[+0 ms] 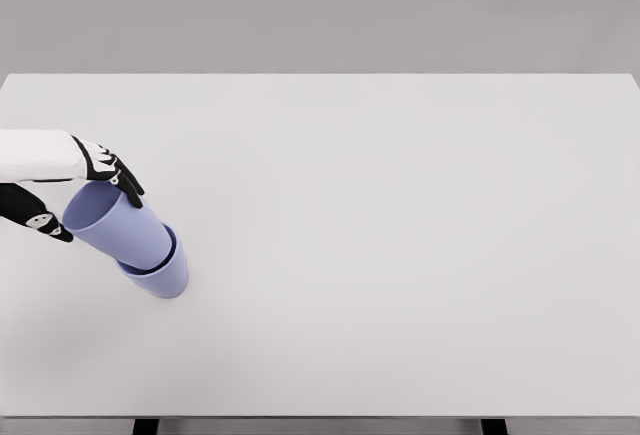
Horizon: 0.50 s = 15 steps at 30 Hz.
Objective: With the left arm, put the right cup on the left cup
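At the near left of the surface (400, 205), the left hand (75, 195) clamps the upper cup (112, 223), nested in the lower cup (165, 273); it looks light, stiff and smooth, best held around its rim.

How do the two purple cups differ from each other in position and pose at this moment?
The upper cup sits with its base inside the lower cup; the lower cup rests on the table. The upper cup leans up-left with its mouth open, while the lower cup's mouth is filled. The left hand is at the upper cup's rim; nothing touches the lower cup from outside. Both are the same purple colour and similar in shape.
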Tool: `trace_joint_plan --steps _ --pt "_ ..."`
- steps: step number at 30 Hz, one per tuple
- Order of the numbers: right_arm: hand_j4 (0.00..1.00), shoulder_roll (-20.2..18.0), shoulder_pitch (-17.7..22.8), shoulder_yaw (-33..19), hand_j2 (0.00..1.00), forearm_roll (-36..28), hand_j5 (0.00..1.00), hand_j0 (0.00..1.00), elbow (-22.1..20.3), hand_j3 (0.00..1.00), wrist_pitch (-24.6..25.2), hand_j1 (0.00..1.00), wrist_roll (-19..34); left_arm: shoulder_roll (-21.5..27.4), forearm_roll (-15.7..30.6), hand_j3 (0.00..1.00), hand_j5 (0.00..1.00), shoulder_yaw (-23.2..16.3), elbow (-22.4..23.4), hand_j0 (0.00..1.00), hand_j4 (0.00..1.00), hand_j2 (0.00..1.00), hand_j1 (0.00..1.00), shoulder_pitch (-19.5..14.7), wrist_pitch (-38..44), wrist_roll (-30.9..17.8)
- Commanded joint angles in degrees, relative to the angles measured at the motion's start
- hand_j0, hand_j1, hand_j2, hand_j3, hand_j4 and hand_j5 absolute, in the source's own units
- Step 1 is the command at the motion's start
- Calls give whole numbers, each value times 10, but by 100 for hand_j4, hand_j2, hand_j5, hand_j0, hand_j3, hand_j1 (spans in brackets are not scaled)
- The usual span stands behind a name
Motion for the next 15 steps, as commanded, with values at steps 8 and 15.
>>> trace_joint_plan --steps 8,15 --pt "100 0 0 0 100 0 100 100 0 100 0 100 0 -2 0 74 74 0 0 74 74 74 74 0 2 0" --pt "100 0 0 0 100 0 100 100 0 100 -1 100 0 -2 0 77 77 1 0 77 77 77 77 10 2 0"
